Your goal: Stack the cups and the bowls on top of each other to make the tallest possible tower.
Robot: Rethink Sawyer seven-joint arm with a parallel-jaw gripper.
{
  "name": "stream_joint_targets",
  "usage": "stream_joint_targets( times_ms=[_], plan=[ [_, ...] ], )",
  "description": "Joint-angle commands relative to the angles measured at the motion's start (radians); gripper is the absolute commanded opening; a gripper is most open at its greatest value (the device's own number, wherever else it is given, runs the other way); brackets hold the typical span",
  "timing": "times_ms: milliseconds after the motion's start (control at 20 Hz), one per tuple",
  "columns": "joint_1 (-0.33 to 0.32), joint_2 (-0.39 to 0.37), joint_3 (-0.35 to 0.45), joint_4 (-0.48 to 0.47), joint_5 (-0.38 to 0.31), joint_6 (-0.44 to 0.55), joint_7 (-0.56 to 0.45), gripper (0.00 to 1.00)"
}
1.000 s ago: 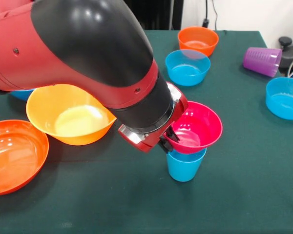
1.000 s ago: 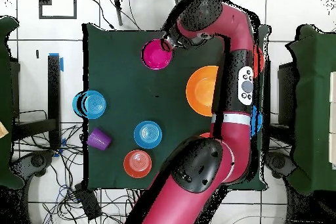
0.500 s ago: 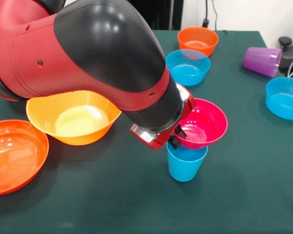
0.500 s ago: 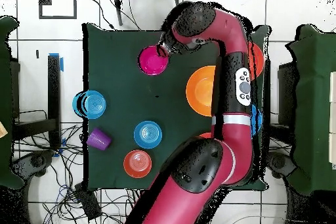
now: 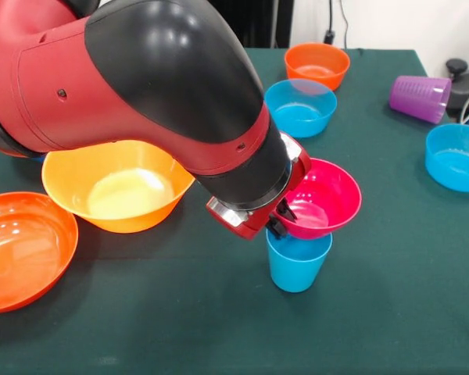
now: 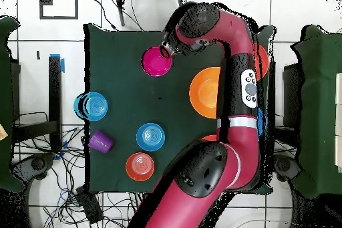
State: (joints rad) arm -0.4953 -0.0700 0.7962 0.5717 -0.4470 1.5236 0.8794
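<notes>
My gripper (image 5: 282,214) is shut on the near-left rim of the magenta-pink bowl (image 5: 322,200). It holds the bowl tilted over the mouth of the upright light blue cup (image 5: 298,262); I cannot tell if the bowl rests on the cup. In the overhead view the gripper (image 6: 165,49) and pink bowl (image 6: 155,61) hide the cup. The purple cup (image 5: 420,98) lies on its side at the far right. The small blue bowl (image 5: 300,108) and small orange bowl (image 5: 316,64) stand behind the pink bowl.
The large yellow-orange bowl (image 5: 113,189) and large red-orange bowl (image 5: 19,246) stand to the left under my arm. Another small blue bowl (image 5: 456,158) is at the right edge. Cables and a dark device lie off the table's right side.
My arm has swung a little to the right with the pink bowl. In the last half second it has hardly moved.
</notes>
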Motion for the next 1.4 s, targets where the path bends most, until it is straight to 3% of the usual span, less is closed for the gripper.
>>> stream_joint_targets(
  times_ms=[50,550,1050,1400],
  plan=[
    [0.007,0.016,-0.057,0.004,-0.006,-0.034,0.114,0.0],
    [0.007,0.025,-0.047,-0.013,-0.007,-0.034,0.102,0.0],
    [-0.025,-0.006,-0.071,0.078,0.017,-0.086,0.107,0.0],
    [-0.013,0.005,-0.07,0.042,0.021,-0.068,0.096,0.0]
  ],
)
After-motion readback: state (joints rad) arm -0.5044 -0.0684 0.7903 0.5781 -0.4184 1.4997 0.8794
